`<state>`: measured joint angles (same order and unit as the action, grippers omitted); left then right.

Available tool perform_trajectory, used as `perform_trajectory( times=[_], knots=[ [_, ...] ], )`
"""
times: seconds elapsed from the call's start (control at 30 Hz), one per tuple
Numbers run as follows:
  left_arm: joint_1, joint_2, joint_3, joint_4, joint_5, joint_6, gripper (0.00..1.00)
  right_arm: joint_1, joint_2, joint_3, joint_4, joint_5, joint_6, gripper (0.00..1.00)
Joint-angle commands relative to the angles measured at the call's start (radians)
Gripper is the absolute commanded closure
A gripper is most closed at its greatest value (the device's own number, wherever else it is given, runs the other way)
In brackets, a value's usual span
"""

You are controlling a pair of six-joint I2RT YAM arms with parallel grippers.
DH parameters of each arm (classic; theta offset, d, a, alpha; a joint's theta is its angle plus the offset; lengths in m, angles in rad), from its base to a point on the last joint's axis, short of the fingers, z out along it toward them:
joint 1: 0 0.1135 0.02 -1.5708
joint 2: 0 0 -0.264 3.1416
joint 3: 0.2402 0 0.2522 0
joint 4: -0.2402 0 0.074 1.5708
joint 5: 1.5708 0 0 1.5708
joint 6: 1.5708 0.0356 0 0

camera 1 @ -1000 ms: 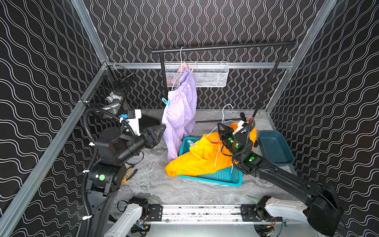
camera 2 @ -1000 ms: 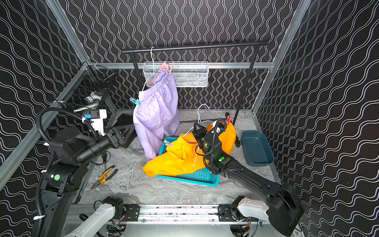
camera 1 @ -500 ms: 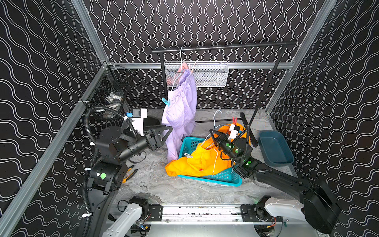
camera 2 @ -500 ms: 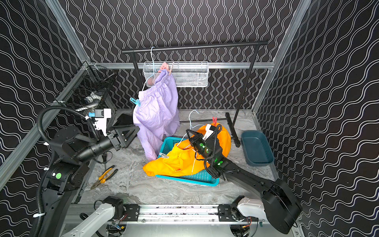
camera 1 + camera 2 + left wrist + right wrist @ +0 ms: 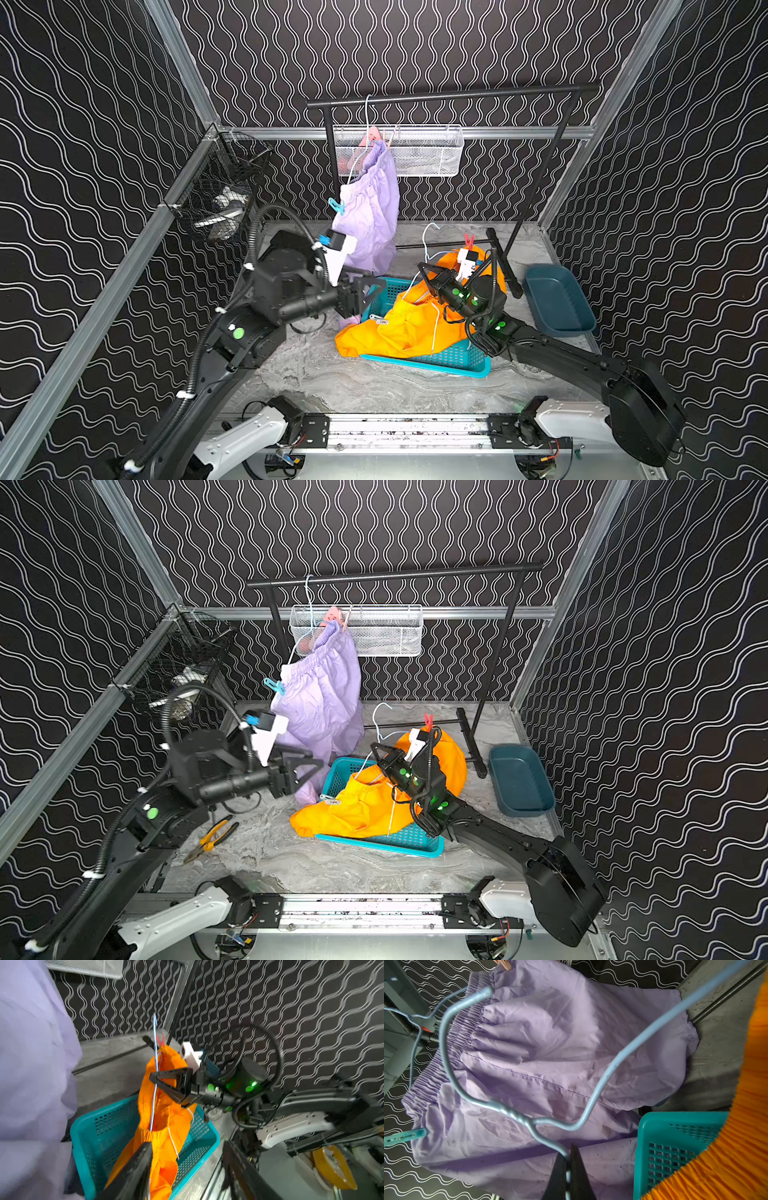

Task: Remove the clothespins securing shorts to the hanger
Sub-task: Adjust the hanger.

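**Change noted:** over the last second the left end effector [image 5: 376,286] has advanced from frame left toward centre. Its jaws stand apart and empty, just beside the teal basket [image 5: 415,362]. The right end effector [image 5: 152,1078] has carried its load leftward to meet it. It is clamped on the thin blue wire hanger [image 5: 155,1057], as the right wrist view confirms.

**Judgement:** one arm presents the garment while the other lines up for a peg. No peg has come off in this interval.

**Task items:**
- The red clothespin [image 5: 468,240], hard plastic, still bites the gathered waistband of the orange shorts [image 5: 399,330], right of centre. That cloth is smooth and limp, draping into the perforated basket.
- The lilac shorts [image 5: 320,704], crinkled with a ribbed elastic band, hang from the rail [image 5: 395,573] at upper centre. A light blue clothespin [image 5: 274,685] sits on their left edge.
- A pale fleck [image 5: 378,321] on the orange fabric may be a peg or a label; it is too small to tell.
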<state>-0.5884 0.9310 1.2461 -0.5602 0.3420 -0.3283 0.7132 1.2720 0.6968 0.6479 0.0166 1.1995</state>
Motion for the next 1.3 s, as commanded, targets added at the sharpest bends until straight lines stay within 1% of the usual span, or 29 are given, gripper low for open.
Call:
perform_trajectory(
  times=[0.0,0.07,0.1,0.17,0.27,0.33,0.43,0.5,0.57,0.73,0.83,0.97,1.07,1.1,1.17,1.2,1.23,1.27],
  knots=[
    [-0.164,0.030,-0.057,0.027,-0.309,0.088,0.41,0.002,-0.006,0.011,0.042,-0.021,-0.016,1.00],
    [-0.312,0.068,-0.091,0.062,-0.496,0.117,0.39,0.001,-0.025,0.009,0.025,-0.018,-0.026,1.00],
    [-0.351,0.086,-0.101,0.078,-0.559,0.120,0.39,0.000,-0.037,0.009,0.015,-0.017,-0.032,1.00],
    [-0.382,0.126,-0.126,0.122,-0.612,0.123,0.38,0.000,-0.060,0.001,0.004,-0.017,-0.036,1.00],
    [-0.383,0.166,-0.165,0.173,-0.676,0.116,0.38,-0.001,-0.089,-0.012,-0.006,-0.019,-0.037,1.00],
    [-0.383,0.173,-0.191,0.213,-0.696,0.117,0.38,-0.001,-0.107,-0.021,-0.014,-0.020,-0.033,1.00],
    [-0.382,0.193,-0.212,0.263,-0.688,0.125,0.36,-0.001,-0.123,-0.035,-0.004,-0.036,-0.020,1.00],
    [-0.380,0.228,-0.192,0.260,-0.688,0.133,0.36,-0.002,-0.129,-0.043,0.006,-0.043,-0.016,1.00],
    [-0.373,0.250,-0.184,0.288,-0.659,0.142,0.35,-0.001,-0.132,-0.048,0.017,-0.054,-0.009,1.00],
    [-0.330,0.309,-0.151,0.310,-0.591,0.148,0.40,-0.001,-0.136,-0.056,0.036,-0.082,-0.005,1.00],
    [-0.319,0.344,-0.129,0.314,-0.554,0.164,0.49,-0.001,-0.140,-0.056,0.040,-0.092,-0.009,1.00],
    [-0.310,0.385,-0.095,0.299,-0.527,0.194,0.67,-0.001,-0.141,-0.051,0.035,-0.105,-0.026,1.00],
    [-0.299,0.403,-0.077,0.278,-0.506,0.221,0.80,-0.003,-0.151,-0.045,-0.011,-0.124,-0.054,1.00],
    [-0.290,0.408,-0.073,0.269,-0.495,0.232,0.86,-0.004,-0.161,-0.045,-0.036,-0.128,-0.074,0.98],
    [-0.264,0.414,-0.069,0.254,-0.463,0.241,0.93,-0.017,-0.186,-0.046,-0.089,-0.150,-0.113,0.87],
    [-0.250,0.415,-0.071,0.252,-0.443,0.245,0.97,-0.029,-0.203,-0.047,-0.121,-0.162,-0.132,0.75],
    [-0.241,0.416,-0.069,0.247,-0.429,0.252,0.99,-0.041,-0.225,-0.049,-0.159,-0.174,-0.152,0.60],
    [-0.233,0.417,-0.065,0.239,-0.416,0.257,1.00,-0.054,-0.244,-0.047,-0.202,-0.185,-0.173,0.55]
  ],
)
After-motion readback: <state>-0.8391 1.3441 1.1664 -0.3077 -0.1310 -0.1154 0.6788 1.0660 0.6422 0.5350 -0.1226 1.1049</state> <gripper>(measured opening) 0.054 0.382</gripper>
